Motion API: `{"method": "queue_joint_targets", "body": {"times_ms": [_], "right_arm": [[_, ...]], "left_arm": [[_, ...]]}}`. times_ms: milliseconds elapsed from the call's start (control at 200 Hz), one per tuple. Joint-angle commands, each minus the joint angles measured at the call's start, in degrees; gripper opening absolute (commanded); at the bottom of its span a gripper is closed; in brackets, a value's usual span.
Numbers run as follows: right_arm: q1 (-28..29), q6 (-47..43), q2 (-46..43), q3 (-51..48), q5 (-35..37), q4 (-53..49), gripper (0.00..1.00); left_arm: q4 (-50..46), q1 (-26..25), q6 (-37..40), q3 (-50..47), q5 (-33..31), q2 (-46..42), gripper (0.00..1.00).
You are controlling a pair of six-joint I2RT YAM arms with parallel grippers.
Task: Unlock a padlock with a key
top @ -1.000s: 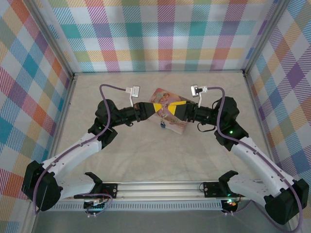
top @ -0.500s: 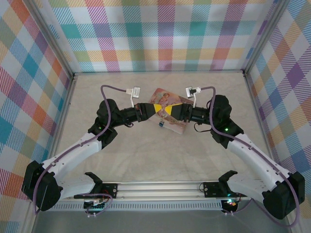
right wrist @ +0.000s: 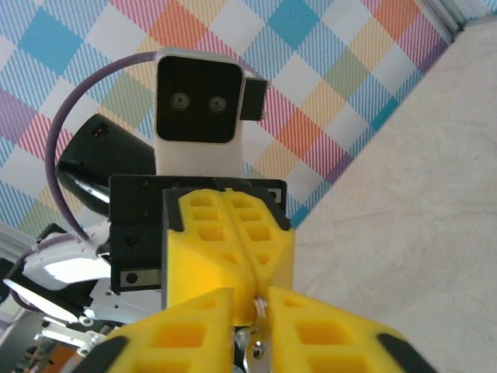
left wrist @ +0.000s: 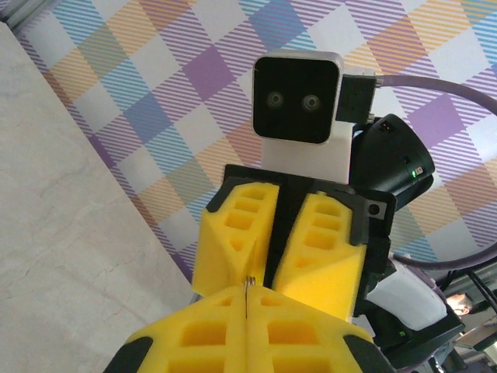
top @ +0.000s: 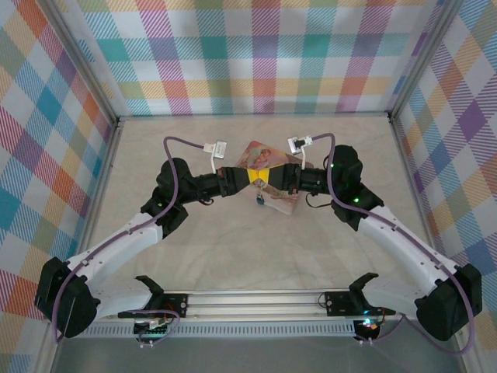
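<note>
Both grippers meet tip to tip above the pink tin (top: 259,158). My left gripper (top: 259,179) is shut on a thin metal ring (left wrist: 248,289), which shows edge-on between its yellow fingers (left wrist: 202,334). My right gripper (top: 269,179) faces it, jaws drawn close around the same ring (right wrist: 260,305) and a small silvery key (right wrist: 256,351) hanging from it. The key fills the narrow gap between the right fingers (right wrist: 318,338). The tiny blue-grey padlock (top: 261,200) dangles just below the meeting fingertips. How it joins the ring is hidden.
The tin lies flat on the pale table (top: 233,249), directly beneath the grippers. Plaid walls (top: 256,62) close the workspace at the back and on both sides. Each wrist's purple cable (top: 182,141) loops above its arm.
My right arm has slid left until its fingertips reach the left gripper's, and its jaws have narrowed onto the key. The left gripper has stayed shut and still.
</note>
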Motion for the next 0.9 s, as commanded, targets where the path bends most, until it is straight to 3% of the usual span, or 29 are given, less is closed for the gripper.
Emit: {"method": "queue_joint_targets", "body": {"times_ms": [0, 60, 235, 310, 420, 665, 825, 895], "right_arm": [[0.53, -1.01, 0.53, 1.71, -2.31, 0.37, 0.10], [0.53, -1.40, 0.44, 1.57, -2.20, -0.11, 0.05], [0.53, -1.79, -0.82, 0.91, -1.05, -0.60, 0.02], [0.53, -2.14, -1.44, 0.82, -0.46, -1.00, 0.00], [0.53, -2.07, -2.18, 0.39, 0.25, -1.11, 0.01], [0.45, -2.07, -3.56, -0.36, 1.97, -0.50, 0.00], [0.39, -0.38, -3.35, -0.07, 1.43, 2.21, 0.00], [0.35, 0.83, -3.09, 0.19, 0.85, 3.76, 0.00]], "left_arm": [[0.54, -0.62, 1.60, 1.92, 0.47, -1.18, 0.00], [0.23, -0.62, 1.76, 1.83, 0.12, -1.43, 0.00], [-1.99, -0.53, 2.65, 2.05, -1.35, -2.31, 0.01], [-3.15, -0.20, 2.89, 2.08, -2.16, -2.82, 0.13], [-4.34, 0.67, 2.86, 1.67, -2.92, -3.81, 0.42], [-5.12, 1.84, 2.90, 0.64, -3.02, -5.42, 0.46], [1.65, 1.93, 0.34, -1.17, -0.50, -4.83, 0.58], [6.02, 1.93, -1.11, -2.01, 1.21, -4.15, 0.71]]}}
